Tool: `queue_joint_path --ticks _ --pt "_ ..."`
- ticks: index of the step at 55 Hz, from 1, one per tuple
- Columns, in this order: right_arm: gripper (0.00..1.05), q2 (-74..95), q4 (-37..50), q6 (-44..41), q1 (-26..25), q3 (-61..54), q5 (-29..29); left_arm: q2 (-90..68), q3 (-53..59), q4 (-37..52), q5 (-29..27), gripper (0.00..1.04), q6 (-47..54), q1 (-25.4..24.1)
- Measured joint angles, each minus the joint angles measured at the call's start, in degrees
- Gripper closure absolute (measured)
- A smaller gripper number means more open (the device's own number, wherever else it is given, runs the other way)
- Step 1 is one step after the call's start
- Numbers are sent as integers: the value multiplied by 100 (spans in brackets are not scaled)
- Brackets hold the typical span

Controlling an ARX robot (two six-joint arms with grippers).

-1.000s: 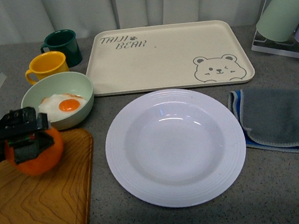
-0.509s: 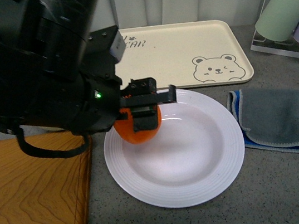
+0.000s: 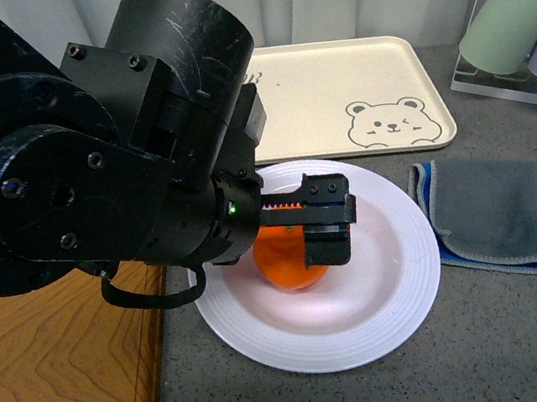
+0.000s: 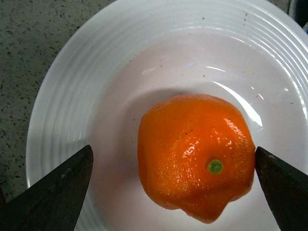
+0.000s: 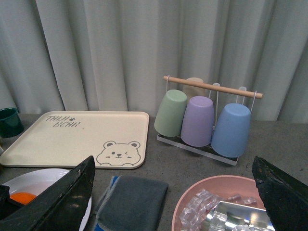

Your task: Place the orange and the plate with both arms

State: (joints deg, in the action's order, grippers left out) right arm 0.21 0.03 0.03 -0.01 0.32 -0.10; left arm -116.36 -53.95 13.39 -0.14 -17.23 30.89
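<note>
We see the large round white deep plate [image 3: 413, 275], its wide rim ridged in rings, on the grey speckled table [image 3: 533, 343]. The black left gripper [image 4: 173, 185] hangs over it, jaws spread wide. The black right gripper [image 5: 173, 192] is spread wide too and holds nothing. In the plate's well sits the round bright orange fruit [image 4: 187, 144], glossy, lumpy and dimpled. It lies against one fingertip and clear of the other, its small green stem dot [image 4: 214, 166] facing the wrist camera.

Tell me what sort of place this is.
Probably a staged kitchen counter: a cup rack, a bear tray and a wooden board, with a plain curtain behind.
</note>
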Motion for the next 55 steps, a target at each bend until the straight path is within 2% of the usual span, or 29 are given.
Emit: queue_joint_path --ticks 14,16,19,21,24,27,30,46,55 --pt "9 0 0 2 0 0 2 1023 533 382 -455 7 -11 -236" --pt "9 0 0 2 0 0 2 1014 754 1141 -986 11 199 -229" --pt "9 0 0 2 0 0 2 940 1246 2763 -1908 21 601 -293" --pt "9 0 0 0 0 0 -20 933 1626 3687 -2214 26 901 -356" --pt "9 0 0 0 0 0 2 992 2221 4883 -2326 35 1193 -507" --pt "9 0 0 0 0 0 2 1209 2673 5705 -2271 44 1368 -688" --pt "9 0 0 0 0 0 2 1556 2999 6135 -2166 53 1469 -879" --pt "9 0 0 0 0 0 2 3104 4258 5923 -1438 101 1626 -1615" --pt "9 0 0 0 0 0 0 4068 4660 5394 -1088 101 1672 -1932"
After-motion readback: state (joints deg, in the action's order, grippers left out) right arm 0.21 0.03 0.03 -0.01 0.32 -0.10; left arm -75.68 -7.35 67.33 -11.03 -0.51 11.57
